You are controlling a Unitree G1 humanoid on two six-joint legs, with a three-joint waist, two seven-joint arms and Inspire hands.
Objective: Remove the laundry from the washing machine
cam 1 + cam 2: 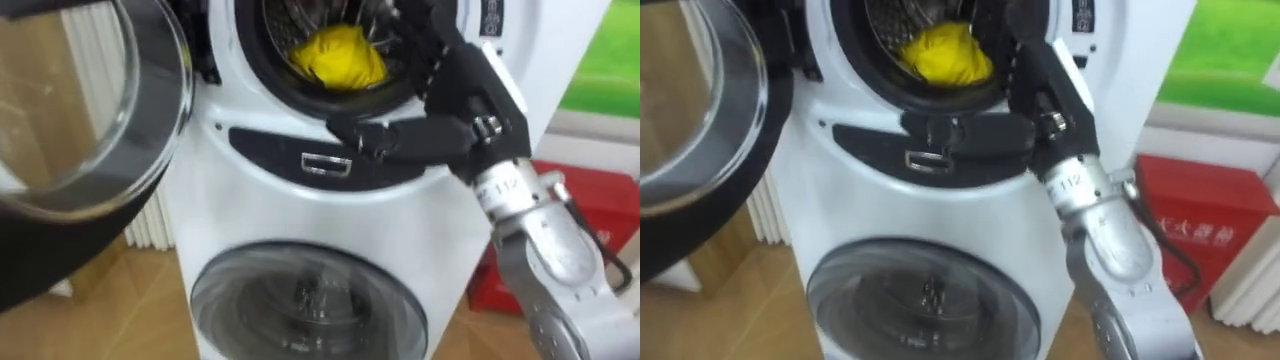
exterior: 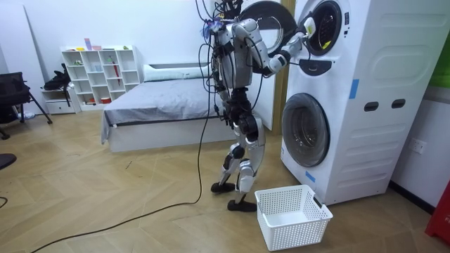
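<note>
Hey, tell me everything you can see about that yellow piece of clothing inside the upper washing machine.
The yellow garment is plain, bright, soft-looking fabric bunched into a rounded, creased lump, so its type cannot be told. It lies low at the front of the upper machine's metal drum, just inside the opening's dark rim. The door is swung open to the left. The robot's right hand reaches in beside it; whether they touch cannot be told.

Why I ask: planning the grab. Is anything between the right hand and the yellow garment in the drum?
Nothing visible does. The door hangs open at the left; the right hand is at the right rim of the drum, the yellow garment just beyond it inside.
</note>
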